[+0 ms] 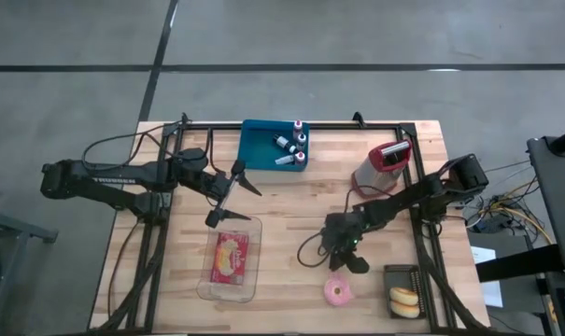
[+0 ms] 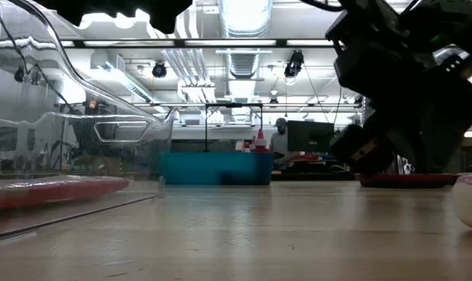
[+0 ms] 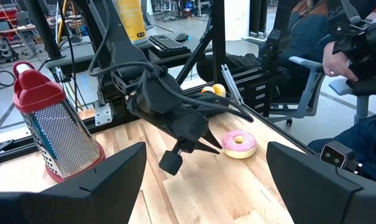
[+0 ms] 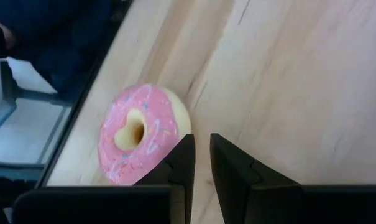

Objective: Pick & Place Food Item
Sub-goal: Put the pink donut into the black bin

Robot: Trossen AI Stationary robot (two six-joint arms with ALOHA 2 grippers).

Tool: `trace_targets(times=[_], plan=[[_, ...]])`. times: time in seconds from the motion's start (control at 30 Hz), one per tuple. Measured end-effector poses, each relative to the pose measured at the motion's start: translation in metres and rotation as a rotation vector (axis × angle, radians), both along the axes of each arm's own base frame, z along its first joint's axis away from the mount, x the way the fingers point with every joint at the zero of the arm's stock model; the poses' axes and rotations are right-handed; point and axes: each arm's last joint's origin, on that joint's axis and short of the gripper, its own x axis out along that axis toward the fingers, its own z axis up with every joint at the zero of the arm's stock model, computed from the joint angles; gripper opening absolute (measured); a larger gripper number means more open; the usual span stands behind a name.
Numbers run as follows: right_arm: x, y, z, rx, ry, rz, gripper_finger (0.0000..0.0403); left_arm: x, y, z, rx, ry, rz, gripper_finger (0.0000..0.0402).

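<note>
High view: wooden table (image 1: 291, 201), left jaws spread, right jaws nearly clenched, empty, beside donut (image 1: 338, 291).

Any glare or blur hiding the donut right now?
High view: even light, pink donut small but clear. Low view: ceiling lights glare, clear container reflects them, donut cut off at the edge. Right wrist view: donut sharp beside the right gripper.

The bottles (image 1: 291, 146) in the blue bin (image 1: 254, 140) are too small to identify.
</note>
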Motion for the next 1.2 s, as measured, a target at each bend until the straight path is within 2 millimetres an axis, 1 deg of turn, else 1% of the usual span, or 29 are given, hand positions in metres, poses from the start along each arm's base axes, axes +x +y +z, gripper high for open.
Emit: trace_targets(times=[0.1, 0.2, 0.33, 0.43, 0.57, 0.67, 0.9, 1.03, 1.2], plan=[[0.0, -0.004, 0.008, 0.01, -0.022, -0.019, 0.0047, 0.0, 0.0, 0.0, 0.0, 0.0, 0.0, 0.0339], [0.0, -0.005, 0.014, 0.043, 0.005, -0.068, 0.0051, 0.0, 0.0, 0.0, 0.0, 0.0, 0.001, 0.0339], [0.0, -0.005, 0.014, 0.049, 0.003, -0.064, 0.0064, 0.0, 0.0, 0.0, 0.0, 0.0, 0.0, 0.0339], [-0.001, -0.004, 0.011, 0.049, -0.016, 0.003, 0.0081, 0.0, 0.0, 0.0, 0.0, 0.0, 0.001, 0.0339], [-0.001, -0.006, 0.009, 0.119, 0.001, 0.074, 0.0112, 0.0, 0.0, 0.0, 0.0, 0.0, 0.0, 0.0339], [-0.001, -0.008, 0.009, 0.148, 0.013, 0.076, 0.0139, 0.0, 0.0, 0.0, 0.0, 0.0, 0.0, 0.0339], [0.002, -0.01, 0.009, 0.149, -0.012, 0.072, 0.0201, 0.0, 0.0, 0.0, 0.0, 0.0, 0.0, 0.0339], [0.003, -0.01, 0.009, 0.147, -0.026, 0.069, 0.0217, 0.0, 0.0, 0.0, 0.0, 0.0, 0.0, 0.0339], [0.004, -0.011, 0.006, 0.106, -0.031, 0.045, 0.0221, 0.0, 0.0, 0.0, 0.0, 0.0, 0.0, 0.0339]])
